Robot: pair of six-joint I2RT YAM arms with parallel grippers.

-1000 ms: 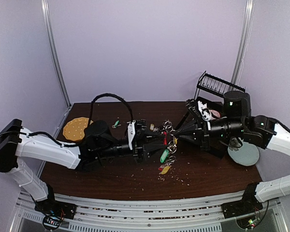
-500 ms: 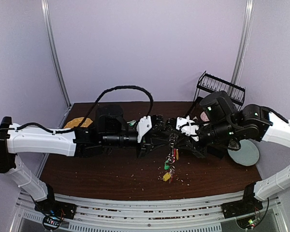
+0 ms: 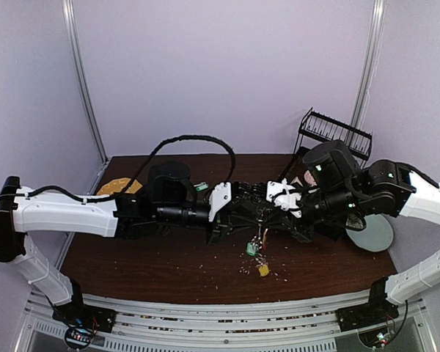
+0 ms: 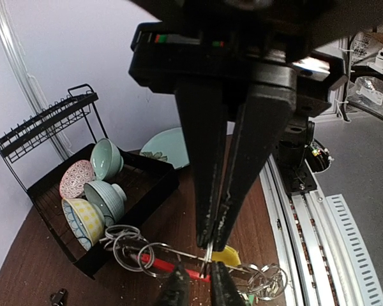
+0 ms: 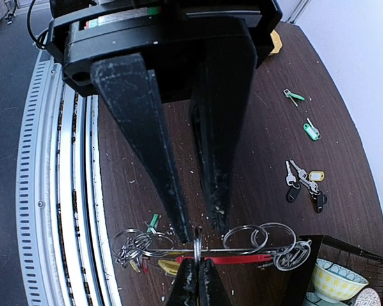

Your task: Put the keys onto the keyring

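The keyring [image 5: 242,259] hangs edge-on between both grippers, showing its red arc and a thin silver line, with several split rings and keys [image 5: 134,245] strung on it. It also shows in the left wrist view [image 4: 159,262]. My left gripper [image 4: 210,245] is shut on a small silver split ring [image 5: 196,242] that sits on the keyring. My right gripper [image 5: 203,231] is open, one finger on each side of that ring. In the top view the left gripper [image 3: 255,218] and right gripper [image 3: 270,220] meet above the table, with tagged keys [image 3: 252,249] dangling below.
Loose green-tagged keys [image 5: 311,131] and a black-headed key bunch [image 5: 303,182] lie on the table. A black dish rack with bowls [image 4: 83,191] stands at the back right, a pale plate [image 3: 370,235] beside it. A yellow scalloped plate lies at the back left.
A second ago both grippers were low over the table with the bundle. They have since lifted it and closed in on each other. In the last half second the dangling keys shifted slightly.
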